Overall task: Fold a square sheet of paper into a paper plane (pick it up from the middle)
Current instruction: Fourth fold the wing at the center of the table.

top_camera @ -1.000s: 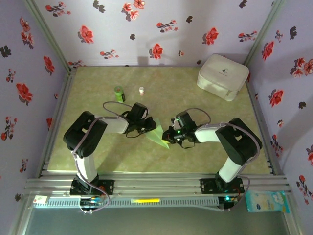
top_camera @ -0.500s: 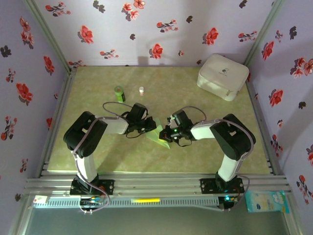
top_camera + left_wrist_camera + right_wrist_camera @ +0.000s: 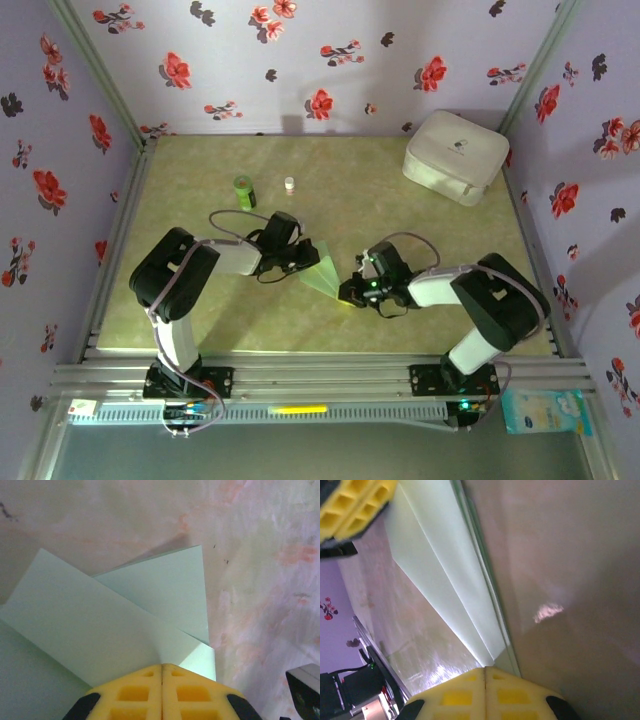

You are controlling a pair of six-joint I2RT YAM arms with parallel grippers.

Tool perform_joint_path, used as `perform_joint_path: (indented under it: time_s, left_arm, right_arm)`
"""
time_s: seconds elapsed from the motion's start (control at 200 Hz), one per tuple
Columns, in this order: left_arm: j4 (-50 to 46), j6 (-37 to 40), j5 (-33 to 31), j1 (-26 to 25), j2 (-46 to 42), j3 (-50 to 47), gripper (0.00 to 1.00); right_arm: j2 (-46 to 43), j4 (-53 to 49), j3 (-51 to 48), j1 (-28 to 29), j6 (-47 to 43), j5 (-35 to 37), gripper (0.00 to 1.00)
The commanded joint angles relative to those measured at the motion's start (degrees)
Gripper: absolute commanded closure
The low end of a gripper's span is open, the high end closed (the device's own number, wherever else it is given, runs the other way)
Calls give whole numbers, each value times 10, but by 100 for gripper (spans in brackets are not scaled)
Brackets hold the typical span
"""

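Note:
The paper plane (image 3: 325,272) is a pale green folded wedge on the table between my two grippers, with layered flaps (image 3: 125,630) and a long creased edge (image 3: 450,580). My left gripper (image 3: 308,258) sits at its wide far-left end. Its yellow pads (image 3: 140,695) are pressed together, and the paper's fold runs up into their seam. My right gripper (image 3: 348,291) is at the narrow near-right tip, shut (image 3: 485,669), with the layered edge ending at its seam. The left gripper's yellow fingers (image 3: 350,505) also show at the far end of the paper in the right wrist view.
A small bright green bottle (image 3: 243,190) and a tiny white bottle (image 3: 289,185) stand behind the left arm. A white rounded case (image 3: 455,155) sits in the back right corner. Flowered walls enclose the table (image 3: 200,320) on three sides.
My right gripper slid along the paper toward the near right, from its middle to its narrow tip. The left gripper stayed in place at the wide end.

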Motion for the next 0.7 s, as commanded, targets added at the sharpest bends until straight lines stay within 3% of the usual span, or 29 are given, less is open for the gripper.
perform_joint_path:
  time_s: [0.0,0.145,0.32,0.405,0.695]
  left_arm:
    - [-41,-4,-37,14,15,-26,93]
    - [-31,-12,-29,14,17,-30,93]
    - [-24,-22,-22,17,15,-35,93]
    - [-22,-27,-20,17,14,-36,93]
    - [-34,-41,-4,19,15,-24,93]
  right_arm:
    - [-24,-88,-31,4,-11,7,94]
    - [-64,-108,-21,4,9,10,92]
    - [-111,-188,31,3,6,64,90]
    - [-117,-212,46,-2,11,91,83]
    - [-77,-167,53,-10,64,64,69]
